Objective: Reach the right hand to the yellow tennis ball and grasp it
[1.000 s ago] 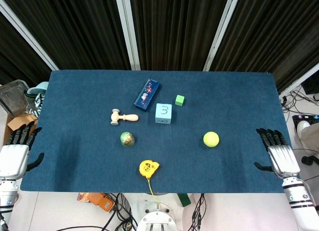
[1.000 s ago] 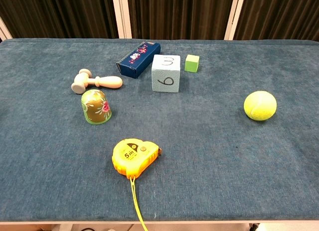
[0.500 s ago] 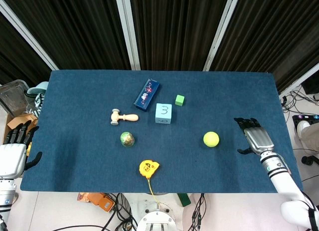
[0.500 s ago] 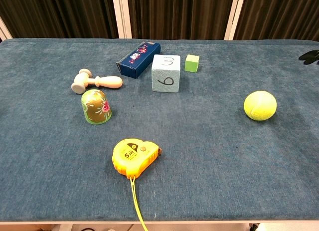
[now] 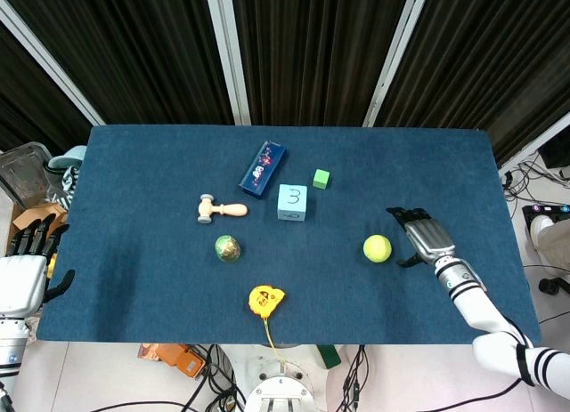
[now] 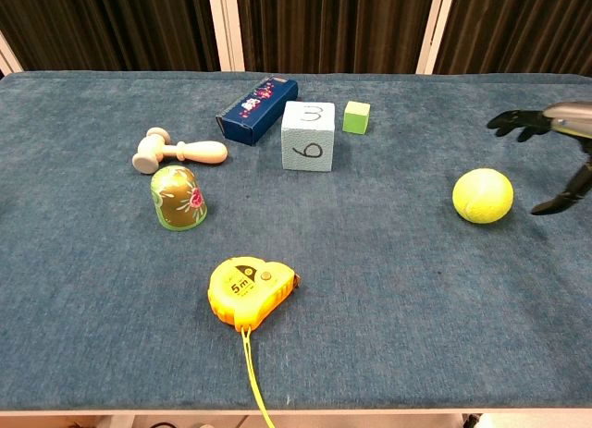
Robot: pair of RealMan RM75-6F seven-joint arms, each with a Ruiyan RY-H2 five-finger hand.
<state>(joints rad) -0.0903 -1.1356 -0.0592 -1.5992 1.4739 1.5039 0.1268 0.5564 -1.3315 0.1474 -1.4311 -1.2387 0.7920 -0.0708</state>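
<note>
The yellow tennis ball (image 5: 377, 248) (image 6: 482, 195) lies on the blue table (image 5: 134, 189), right of centre. My right hand (image 5: 422, 235) (image 6: 555, 146) hovers just to the ball's right with its fingers spread and nothing in it, a small gap still between them. In the chest view its dark fingers, thumb and part of its silver back show at the right edge. My left hand (image 5: 24, 271) hangs off the table's left edge, fingers apart and holding nothing.
A yellow tape measure (image 5: 265, 299) lies near the front edge. A green painted egg (image 5: 227, 248), a wooden mallet (image 5: 219, 208), a dark blue box (image 5: 261, 169), a pale blue numbered cube (image 5: 292, 202) and a small green cube (image 5: 321, 178) occupy the middle and back.
My right hand has swept in from the table's right edge toward the ball and now sits close beside it. The ball and left hand have stayed put.
</note>
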